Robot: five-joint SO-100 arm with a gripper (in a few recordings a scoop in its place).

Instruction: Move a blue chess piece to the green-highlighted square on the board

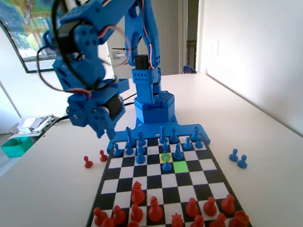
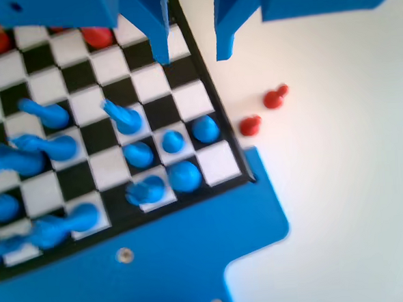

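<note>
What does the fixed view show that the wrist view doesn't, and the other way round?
Fixed view: the green-highlighted square, bare, a blue chess piece on the yellow square beside it, and two blue pawns off the board. Wrist view: the gap between the end effector jaws, open and empty, above the board edge. Both: two red pawns beside the board.

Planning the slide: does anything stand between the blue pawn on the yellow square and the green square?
Nothing visible does. In the fixed view the blue pawn stands on the yellow square, diagonally next to the green-highlighted square, which is bare. The gripper hangs off the board's far-left corner, jaws apart.
</note>
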